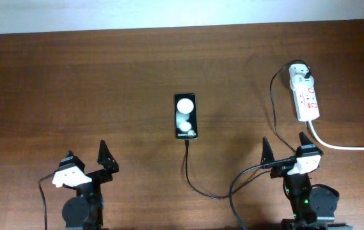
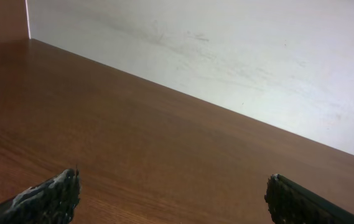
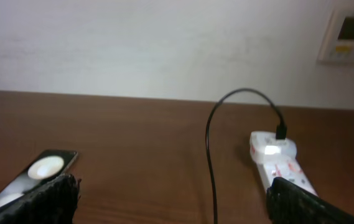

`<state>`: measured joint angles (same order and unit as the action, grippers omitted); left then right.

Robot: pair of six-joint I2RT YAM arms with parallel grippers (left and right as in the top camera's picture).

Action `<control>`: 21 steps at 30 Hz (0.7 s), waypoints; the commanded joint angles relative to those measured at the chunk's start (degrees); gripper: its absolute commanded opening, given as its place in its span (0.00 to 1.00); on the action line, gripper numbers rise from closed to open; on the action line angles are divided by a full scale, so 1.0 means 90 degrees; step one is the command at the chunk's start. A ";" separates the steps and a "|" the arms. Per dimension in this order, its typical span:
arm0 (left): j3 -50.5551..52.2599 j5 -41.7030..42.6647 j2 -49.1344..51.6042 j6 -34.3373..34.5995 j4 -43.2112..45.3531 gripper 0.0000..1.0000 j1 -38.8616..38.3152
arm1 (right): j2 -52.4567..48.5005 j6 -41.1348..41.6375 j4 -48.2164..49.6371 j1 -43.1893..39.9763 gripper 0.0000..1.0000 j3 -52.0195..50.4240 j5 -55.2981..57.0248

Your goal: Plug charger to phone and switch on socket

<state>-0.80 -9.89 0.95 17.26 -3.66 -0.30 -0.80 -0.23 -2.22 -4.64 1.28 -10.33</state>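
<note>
The black phone (image 1: 185, 116) lies flat in the middle of the table, its glossy face showing two white reflections; it also shows in the right wrist view (image 3: 30, 177). The thin black charger cable (image 1: 197, 186) runs from the phone's near end, loops along the front and rises to the white adapter (image 1: 300, 77) plugged into the white socket strip (image 1: 306, 97). The cable (image 3: 210, 162) and strip (image 3: 277, 162) show in the right wrist view. My left gripper (image 1: 86, 160) is open and empty at the front left. My right gripper (image 1: 284, 148) is open and empty, in front of the strip.
The strip's thick white cord (image 1: 345, 146) runs off to the right edge. A white wall (image 3: 164, 43) stands behind the table, with a wall panel (image 3: 349, 36) at upper right. The left wrist view shows only bare wooden tabletop (image 2: 133, 149) and wall.
</note>
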 commanded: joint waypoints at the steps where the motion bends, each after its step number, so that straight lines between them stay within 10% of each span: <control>1: 0.0032 -0.0002 -0.0036 -0.0119 -0.0002 0.99 0.0022 | 0.0068 0.0447 -0.0185 0.0070 0.99 -0.0107 0.0420; 21: 0.0032 -0.0002 -0.0036 -0.0119 -0.0002 0.99 0.0022 | 0.0066 0.0556 -0.0182 0.0068 0.99 -0.0107 0.0435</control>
<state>-0.80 -9.89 0.95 17.26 -3.66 -0.30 -0.80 4.36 -3.70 -4.56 0.78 -7.29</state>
